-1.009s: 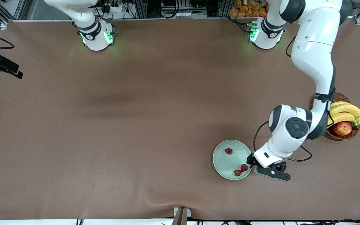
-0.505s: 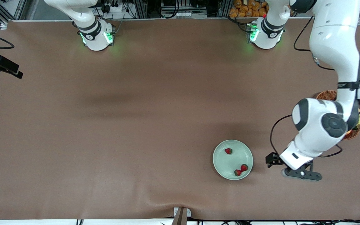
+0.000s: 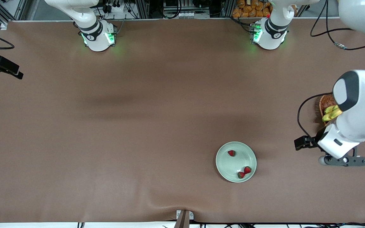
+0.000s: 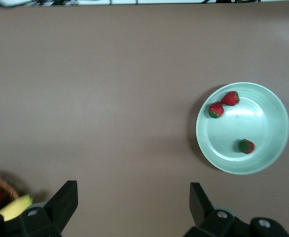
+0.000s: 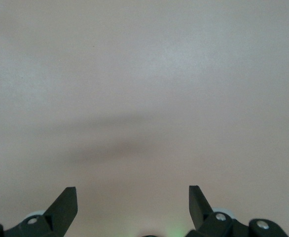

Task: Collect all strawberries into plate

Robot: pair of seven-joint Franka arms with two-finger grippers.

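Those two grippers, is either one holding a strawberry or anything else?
Neither. The left gripper and right gripper are both open and empty; all three strawberries lie on the plate.

arms: glossy white, dark grey joint caps | bases: green lights | cables: black | pincers: black

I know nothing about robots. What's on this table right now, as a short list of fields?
plate: pale green plate, toward the left arm's end
strawberries: three strawberries in the plate; two touch
basket: wicker basket with bananas, mostly hidden by the left arm
left gripper: left gripper over bare table between plate and basket, fingers open, empty
right gripper: right gripper waits, fingers open, empty
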